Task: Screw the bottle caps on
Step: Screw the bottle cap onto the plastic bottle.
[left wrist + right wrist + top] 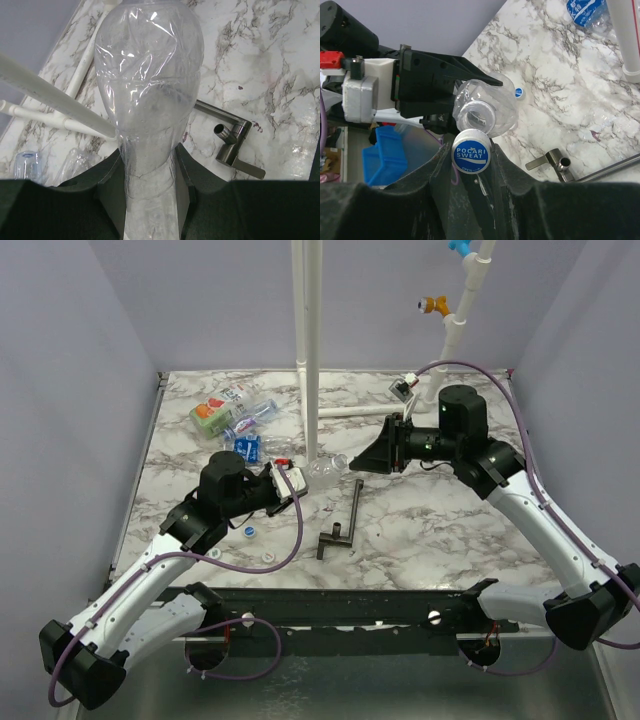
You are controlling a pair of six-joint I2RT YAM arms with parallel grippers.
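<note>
Marble table [450, 530] bears bottles [222, 412], caps [248, 531], black tool [352, 508].

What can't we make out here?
Right wrist: Pocari Sweat cap overlaps the clear bottle mouth; touching or apart, cannot tell.
Top external: that cap is hidden inside the right gripper jaws.
Left wrist: the bottle's mouth is cut off by the top edge.
Top external: loose caps too small to tell which way up.

Bright, even light, soft shadows, glare on the clear bottle [150, 75]
</note>
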